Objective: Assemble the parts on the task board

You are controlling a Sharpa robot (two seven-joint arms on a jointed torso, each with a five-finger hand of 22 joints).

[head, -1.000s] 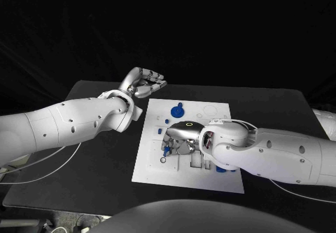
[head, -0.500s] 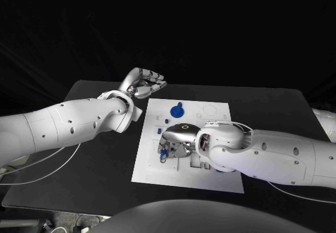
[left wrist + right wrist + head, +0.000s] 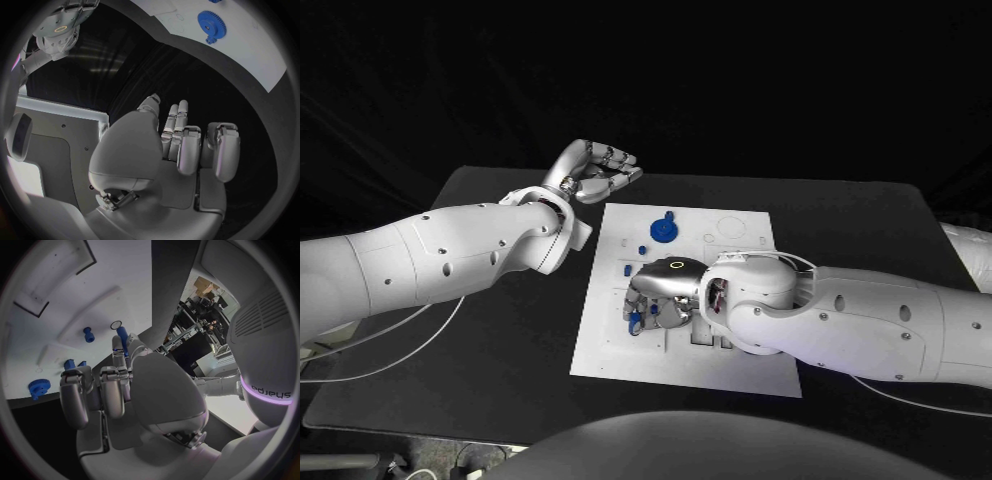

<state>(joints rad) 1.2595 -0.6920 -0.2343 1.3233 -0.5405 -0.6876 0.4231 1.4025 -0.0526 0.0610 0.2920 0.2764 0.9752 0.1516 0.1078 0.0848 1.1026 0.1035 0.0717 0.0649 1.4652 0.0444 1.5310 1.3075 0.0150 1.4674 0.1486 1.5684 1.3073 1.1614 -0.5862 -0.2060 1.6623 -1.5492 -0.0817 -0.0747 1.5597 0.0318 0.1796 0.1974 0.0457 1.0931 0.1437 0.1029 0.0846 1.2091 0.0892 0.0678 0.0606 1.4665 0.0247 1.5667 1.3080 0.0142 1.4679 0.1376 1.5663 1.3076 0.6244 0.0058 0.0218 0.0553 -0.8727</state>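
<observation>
The white task board [image 3: 678, 366] lies mid-table. My right hand [image 3: 664, 293] hovers over the board's left-middle, thumb and a finger pinching a small blue peg [image 3: 122, 334] above the plate; the peg [image 3: 635, 319] shows under the fingers. A blue gear [image 3: 665, 229] lies at the board's far end, also seen as the gear [image 3: 209, 21] and the gear [image 3: 39, 386]. My left hand [image 3: 597, 170] is raised over the table's far left, fingers curled in on nothing, the same curled hand [image 3: 181, 150] up close.
Small blue parts [image 3: 629, 269] sit near the board's left edge; another small blue peg [image 3: 88, 334] and a black ring [image 3: 115, 325] lie by the held peg. Recessed slots [image 3: 47, 287] mark the board. Black table [image 3: 488, 330] surrounds it.
My right hand has slid a little toward the board's left edge and nearer side, carrying the blue peg. The left hand has stayed in place.
</observation>
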